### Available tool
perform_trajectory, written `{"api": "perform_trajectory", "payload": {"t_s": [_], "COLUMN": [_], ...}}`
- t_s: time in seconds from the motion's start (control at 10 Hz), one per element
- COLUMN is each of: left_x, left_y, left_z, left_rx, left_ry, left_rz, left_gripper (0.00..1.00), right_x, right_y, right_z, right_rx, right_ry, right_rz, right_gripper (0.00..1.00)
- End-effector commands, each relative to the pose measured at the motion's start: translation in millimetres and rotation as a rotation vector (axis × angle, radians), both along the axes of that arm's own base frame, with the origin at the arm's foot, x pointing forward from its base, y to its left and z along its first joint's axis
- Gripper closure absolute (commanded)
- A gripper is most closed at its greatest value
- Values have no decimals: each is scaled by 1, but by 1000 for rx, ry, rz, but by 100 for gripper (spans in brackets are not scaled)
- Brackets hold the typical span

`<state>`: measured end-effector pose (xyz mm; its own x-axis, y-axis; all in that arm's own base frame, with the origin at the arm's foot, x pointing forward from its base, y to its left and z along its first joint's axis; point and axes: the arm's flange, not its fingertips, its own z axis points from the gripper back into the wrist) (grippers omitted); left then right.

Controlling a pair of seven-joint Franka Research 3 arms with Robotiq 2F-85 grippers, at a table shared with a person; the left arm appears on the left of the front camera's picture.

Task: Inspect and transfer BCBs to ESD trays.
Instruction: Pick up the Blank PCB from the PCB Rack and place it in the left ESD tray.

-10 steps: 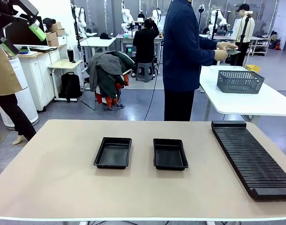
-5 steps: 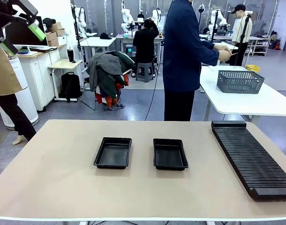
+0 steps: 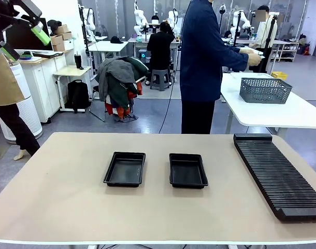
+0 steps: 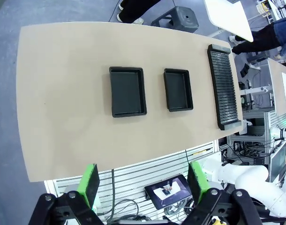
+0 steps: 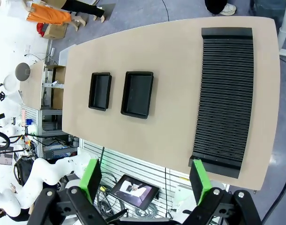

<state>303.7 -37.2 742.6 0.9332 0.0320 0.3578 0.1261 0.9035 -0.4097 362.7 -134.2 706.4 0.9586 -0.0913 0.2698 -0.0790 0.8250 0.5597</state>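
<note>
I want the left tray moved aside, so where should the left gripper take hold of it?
Pinch the left long wall of the left tray, coming straight down with the left gripper, one finger inside and one outside. The tray lies flat on the table, shallow and empty, so that upright rim is probably the only edge to grip.

Left ESD tray (image 3: 125,169) and right ESD tray (image 3: 188,170) lie flat, seemingly bare.

Beige table (image 3: 54,207) is carrying a long black ribbed rack (image 3: 278,177) lying along its right side. Person in dark blue top (image 3: 199,57) is standing beyond the far edge, facing right. Grey mesh basket (image 3: 265,90) is sitting on a white side table (image 3: 298,113).
</note>
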Motion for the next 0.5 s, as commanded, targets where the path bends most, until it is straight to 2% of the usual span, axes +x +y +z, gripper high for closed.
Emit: {"api": "perform_trajectory", "payload": {"t_s": [0.0, 0.4], "left_x": [0, 0], "left_y": [-1, -1], "left_z": [-1, -1], "left_rx": [-6, -6], "left_ry": [-2, -2], "left_rz": [1, 1], "left_gripper": [0, 0], "right_x": [0, 0], "right_y": [0, 0], "right_z": [0, 0], "right_rx": [0, 0], "right_ry": [0, 0], "right_rz": [0, 0], "right_gripper": [0, 0]}}
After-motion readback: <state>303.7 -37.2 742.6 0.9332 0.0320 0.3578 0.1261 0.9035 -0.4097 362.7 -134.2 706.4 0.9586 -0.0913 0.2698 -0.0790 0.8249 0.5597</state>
